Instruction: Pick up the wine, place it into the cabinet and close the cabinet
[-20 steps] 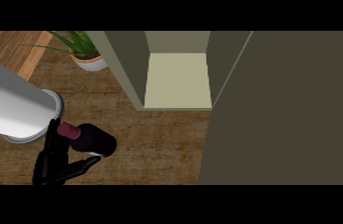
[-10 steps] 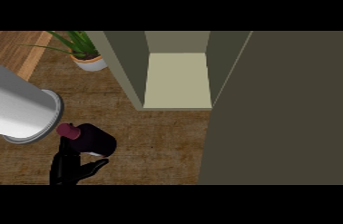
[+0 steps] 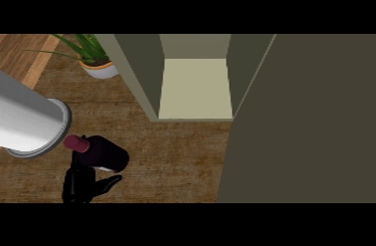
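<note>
Head view: dark wine bottle (image 3: 103, 153), maroon cap, in curled left hand (image 3: 82, 183) on counter (image 3: 176, 155).

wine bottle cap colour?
Dark magenta-red cap on the near-black wine bottle; seen in the head view, just above the left hand.

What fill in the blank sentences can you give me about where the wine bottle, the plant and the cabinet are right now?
1. The cabinet door stands ____.
2. The wine bottle is ____ the cabinet, on the counter.
3. The potted plant stands to the ____ of the cabinet in the view.
4. The left hand is at the bottle, at the view's ____ edge.

Missing words: open; outside; left; lower
</note>
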You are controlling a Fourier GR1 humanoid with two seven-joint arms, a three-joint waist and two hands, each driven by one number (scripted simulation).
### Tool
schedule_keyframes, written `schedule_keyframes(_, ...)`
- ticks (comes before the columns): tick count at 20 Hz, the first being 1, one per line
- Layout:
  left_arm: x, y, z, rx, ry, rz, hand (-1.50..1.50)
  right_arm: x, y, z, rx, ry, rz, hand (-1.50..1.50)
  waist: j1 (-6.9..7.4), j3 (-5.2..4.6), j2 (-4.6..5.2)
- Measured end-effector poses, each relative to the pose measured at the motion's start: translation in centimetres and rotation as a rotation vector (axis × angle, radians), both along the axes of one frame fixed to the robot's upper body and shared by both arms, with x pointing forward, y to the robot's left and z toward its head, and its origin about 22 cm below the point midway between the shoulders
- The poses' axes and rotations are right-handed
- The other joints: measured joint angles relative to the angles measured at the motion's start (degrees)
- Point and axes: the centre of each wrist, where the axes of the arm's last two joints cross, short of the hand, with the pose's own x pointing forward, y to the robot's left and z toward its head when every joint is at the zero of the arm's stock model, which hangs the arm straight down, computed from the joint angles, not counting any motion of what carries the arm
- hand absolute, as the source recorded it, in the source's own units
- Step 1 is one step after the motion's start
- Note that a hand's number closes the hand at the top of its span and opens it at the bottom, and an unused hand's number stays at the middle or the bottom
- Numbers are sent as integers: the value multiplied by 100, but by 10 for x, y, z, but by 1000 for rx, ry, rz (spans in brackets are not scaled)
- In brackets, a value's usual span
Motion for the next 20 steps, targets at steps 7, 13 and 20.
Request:
schedule_keyframes(7,9,-1,-4,13,-24,-4,-150,1,-5,-2,-12,0,-7,-150,8,37,-8)
schedule_keyframes(13,18,-5,-6,30,-47,19,150,2,-4,-4,-2,2,1,-150,6,32,-4)
schedule_keyframes(20,46,-13,2,-44,-51,27,150,0,-1,-8,1,22,17,-150,-34,-31,21)
